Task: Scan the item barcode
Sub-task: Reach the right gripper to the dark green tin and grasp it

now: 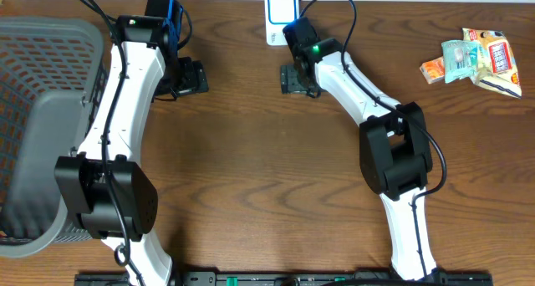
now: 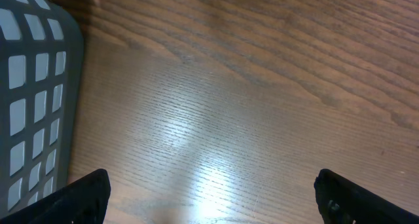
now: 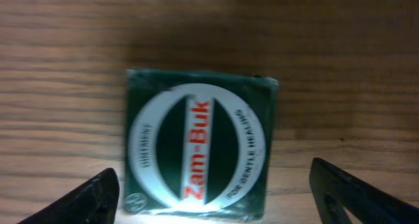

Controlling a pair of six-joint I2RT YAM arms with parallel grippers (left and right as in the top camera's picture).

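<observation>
A green Zam-Buk ointment box (image 3: 200, 142) lies flat on the wooden table, label up. My right gripper (image 3: 216, 204) hangs over it, open, its dark fingers (image 3: 85, 201) standing clear of the box on both sides. From overhead the right gripper (image 1: 297, 79) covers the box and sits just below the white and blue barcode scanner (image 1: 282, 17). My left gripper (image 1: 191, 77) is open over bare wood with nothing between its fingers (image 2: 78, 201).
A grey plastic basket (image 1: 42, 127) fills the left side of the table; its wall (image 2: 33, 99) is close to the left gripper. Several snack packets (image 1: 481, 60) lie at the far right.
</observation>
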